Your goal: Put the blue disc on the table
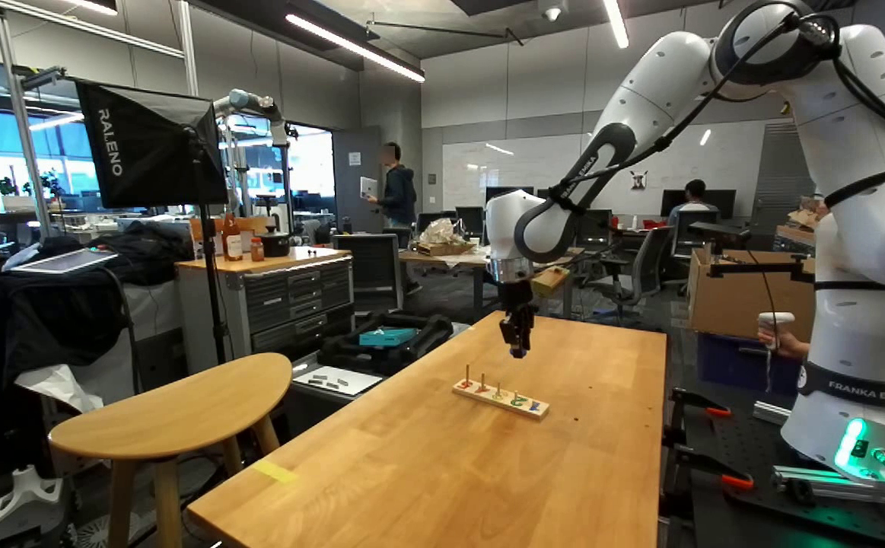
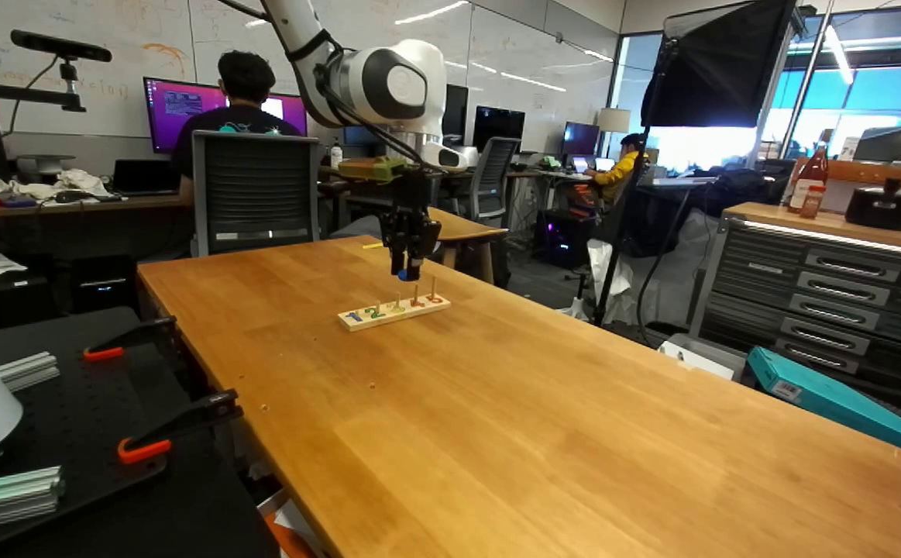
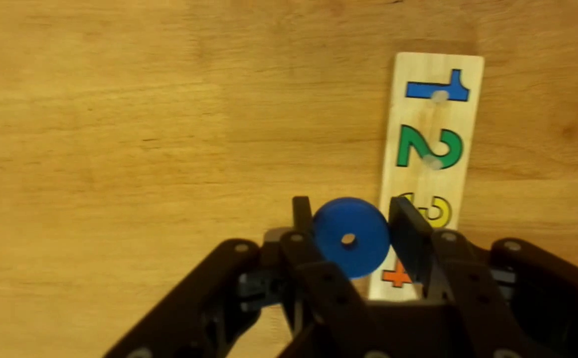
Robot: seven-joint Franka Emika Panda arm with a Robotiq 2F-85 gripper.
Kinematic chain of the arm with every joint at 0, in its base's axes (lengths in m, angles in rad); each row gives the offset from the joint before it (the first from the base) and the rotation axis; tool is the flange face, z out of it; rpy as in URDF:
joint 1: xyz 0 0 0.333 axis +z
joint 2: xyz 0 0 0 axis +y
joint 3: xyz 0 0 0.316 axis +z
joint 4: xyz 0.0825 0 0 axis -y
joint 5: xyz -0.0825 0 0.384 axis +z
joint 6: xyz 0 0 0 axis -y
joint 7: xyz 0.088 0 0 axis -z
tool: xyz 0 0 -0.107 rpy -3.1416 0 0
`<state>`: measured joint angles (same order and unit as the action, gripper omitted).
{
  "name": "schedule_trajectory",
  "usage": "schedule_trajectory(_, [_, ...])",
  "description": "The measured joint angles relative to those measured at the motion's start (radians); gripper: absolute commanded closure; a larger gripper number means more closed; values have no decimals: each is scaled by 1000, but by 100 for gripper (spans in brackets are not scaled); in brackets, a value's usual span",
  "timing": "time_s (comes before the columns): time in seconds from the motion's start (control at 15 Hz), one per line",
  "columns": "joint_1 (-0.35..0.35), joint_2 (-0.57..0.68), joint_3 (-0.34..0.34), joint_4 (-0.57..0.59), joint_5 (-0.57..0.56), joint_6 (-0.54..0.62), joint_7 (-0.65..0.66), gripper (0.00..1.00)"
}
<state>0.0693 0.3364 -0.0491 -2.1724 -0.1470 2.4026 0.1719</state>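
In an exterior view, the gripper (image 1: pixel 517 344) is held above the table (image 1: pixel 480 472), near the pegged board (image 1: pixel 499 399); in an exterior view, the blue disc (image 2: pixel 403 275) is seen aloft near the board's right half; in the wrist view, the disc is pinched by the gripper, with the board partly hidden at right.

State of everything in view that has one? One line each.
claw: shut on the disc
disc: gripped, above the table, not yet on it
board: flat on the table, pegs bare
cabinet drawers: shut
base light: lit, green
purple monitor: on
ceiling lights: lit
softbox: lit or not, can't tell
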Motion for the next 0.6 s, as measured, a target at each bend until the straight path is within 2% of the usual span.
schedule_trajectory(0.13, [-12,11,-31,-2,-13,-3,11,82])
schedule_trajectory(0.2, [-17,20,-40,-3,-15,-4,13,70])
schedule_trajectory(0.27, [-23,30,-45,-4,-16,-4,14,32])
schedule_trajectory(0.33, [-28,43,-49,-5,-16,-4,16,31])
schedule_trajectory(0.6, [-38,88,-52,-3,-16,-4,18,2])
